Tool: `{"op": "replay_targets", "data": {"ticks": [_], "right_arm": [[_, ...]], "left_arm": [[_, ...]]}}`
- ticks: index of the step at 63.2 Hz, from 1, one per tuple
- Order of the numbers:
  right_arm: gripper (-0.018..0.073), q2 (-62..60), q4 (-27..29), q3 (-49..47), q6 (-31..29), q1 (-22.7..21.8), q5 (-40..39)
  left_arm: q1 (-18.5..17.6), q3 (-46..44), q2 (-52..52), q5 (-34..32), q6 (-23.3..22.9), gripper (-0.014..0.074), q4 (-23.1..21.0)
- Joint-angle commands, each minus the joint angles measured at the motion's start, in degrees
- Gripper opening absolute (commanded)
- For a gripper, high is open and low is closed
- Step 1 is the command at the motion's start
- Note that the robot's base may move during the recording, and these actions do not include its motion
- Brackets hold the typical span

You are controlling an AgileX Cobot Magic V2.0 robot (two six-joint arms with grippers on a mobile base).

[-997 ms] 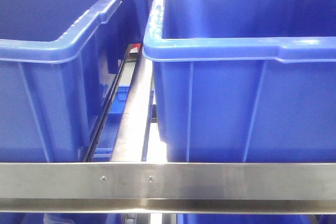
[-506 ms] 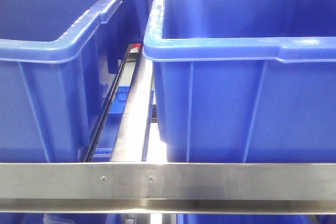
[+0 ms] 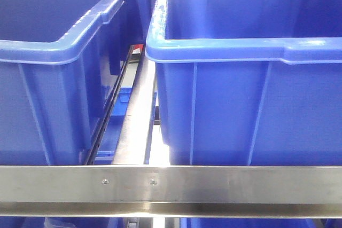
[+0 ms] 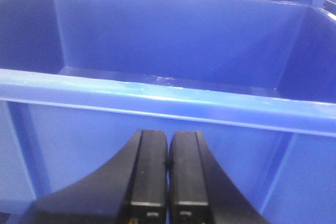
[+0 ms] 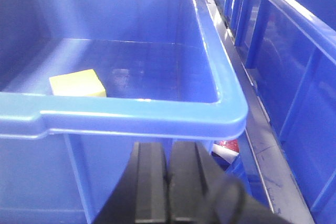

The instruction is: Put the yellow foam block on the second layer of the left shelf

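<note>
Nothing has moved in the front view vs the earlier frames: same two blue bins, same steel rail (image 3: 171, 190) across the near edge, no arm in sight.

Front view: left bin (image 3: 48, 52) and right bin (image 3: 240, 52) sit side by side on the shelf, w/ a metal divider bar (image 3: 140, 116) running far-to-near between them.

Left wrist view: left gripper (image 4: 168, 182) has its black fingers (image 4: 148, 177) pressed together, nothing between them. It sits just outside the near wall of a blue bin (image 4: 157, 98), below the rim.

Right wrist view: right gripper (image 5: 168, 182) also has its fingers (image 5: 151, 182) pressed together, holding nothing, just outside the near wall of another blue bin (image 5: 131, 116). Yellow foam block (image 5: 77, 83) lies on that bin's floor, near-left part, close behind the near wall, apart from the gripper. More bins (image 5: 283, 51) stand to the right across a steel strip (image 5: 252, 129).
</note>
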Motion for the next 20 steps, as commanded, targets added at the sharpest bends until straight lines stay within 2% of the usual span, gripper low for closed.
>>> {"op": "replay_targets", "data": {"ticks": [1,20], "right_arm": [[0.0058,-1.00,0.13,-1.28,-0.34,-0.29,-5.42],[0.0058,-1.00,0.13,-1.28,-0.34,-0.29,-5.42]], "left_arm": [[-0.38,1.48,0.28,-5.03,-0.22,0.0136,-0.13],[-0.38,1.48,0.28,-5.03,-0.22,0.0136,-0.13]]}}
